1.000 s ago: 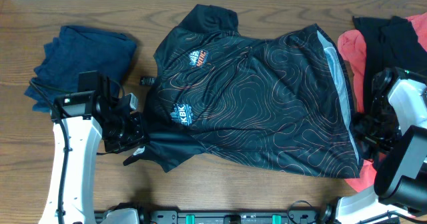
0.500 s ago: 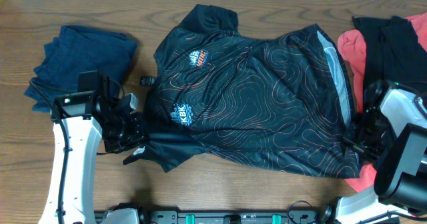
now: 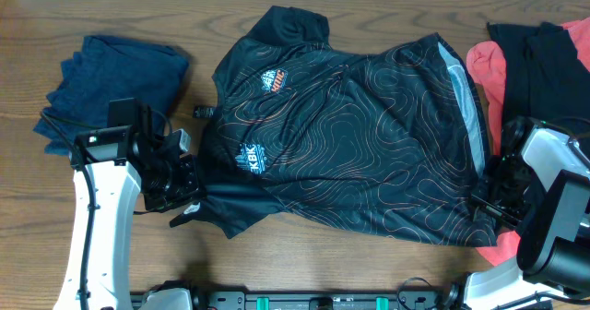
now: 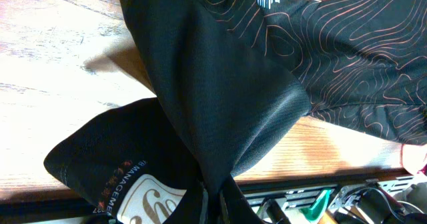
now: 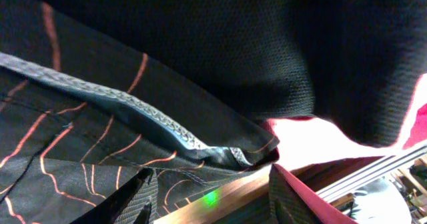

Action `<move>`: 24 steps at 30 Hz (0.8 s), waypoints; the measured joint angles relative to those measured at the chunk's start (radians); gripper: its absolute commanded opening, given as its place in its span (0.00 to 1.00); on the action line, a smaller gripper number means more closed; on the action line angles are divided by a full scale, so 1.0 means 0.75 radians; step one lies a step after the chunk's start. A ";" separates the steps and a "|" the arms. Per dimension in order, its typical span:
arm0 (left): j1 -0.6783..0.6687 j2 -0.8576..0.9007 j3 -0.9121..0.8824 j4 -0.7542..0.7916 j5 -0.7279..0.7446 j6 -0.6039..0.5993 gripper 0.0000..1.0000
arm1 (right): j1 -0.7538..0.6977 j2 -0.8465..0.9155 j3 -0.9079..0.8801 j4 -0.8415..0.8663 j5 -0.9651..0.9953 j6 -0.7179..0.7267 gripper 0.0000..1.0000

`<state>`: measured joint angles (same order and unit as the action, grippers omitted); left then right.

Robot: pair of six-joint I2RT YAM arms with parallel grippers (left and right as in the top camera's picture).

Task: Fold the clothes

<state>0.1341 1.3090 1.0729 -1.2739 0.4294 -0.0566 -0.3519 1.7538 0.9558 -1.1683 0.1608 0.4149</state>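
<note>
Here the left arm reaches in from the near left, its left gripper [image 3: 187,197] holding up the lower-left corner of the black jersey [image 3: 359,135], which lies spread across the middle of the wooden table [image 3: 350,266]. The right arm bends inward at the near right, with the right gripper [image 3: 487,199] at the jersey's right hem. From above, neither pair of jaws can be read. The left wrist camera shows the jersey cloth gathered into a narrow funnel and pinched between closed fingers, with a fold bearing a printed label hanging above the wood beside it. The right wrist camera shows two fingers [image 5: 130,199] standing apart, the patterned hem tape just ahead of them and nothing clamped. The overhead view takes in the navy garment [image 3: 111,75], bunched at the far left and apart from the jersey, and the coral-red piece [image 3: 481,65] lying with more black cloth at the right edge, touching the jersey's side.
</note>
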 measured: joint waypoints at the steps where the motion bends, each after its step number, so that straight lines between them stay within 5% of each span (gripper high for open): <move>1: 0.000 0.000 0.000 0.000 0.000 0.000 0.06 | 0.000 0.000 -0.004 0.003 0.000 -0.001 0.50; 5: 0.000 0.000 0.000 0.000 0.000 0.000 0.06 | 0.000 0.000 -0.007 0.009 0.000 -0.002 0.44; 14: 0.000 0.000 0.000 0.000 0.000 0.000 0.06 | 0.000 0.000 -0.020 0.019 0.000 -0.012 0.03; 24: 0.000 0.000 0.000 0.000 0.001 0.000 0.06 | 0.000 0.001 -0.020 -0.018 -0.016 -0.009 0.01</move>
<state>0.1341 1.3090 1.0729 -1.2739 0.4297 -0.0566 -0.3519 1.7542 0.9409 -1.1820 0.1490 0.4084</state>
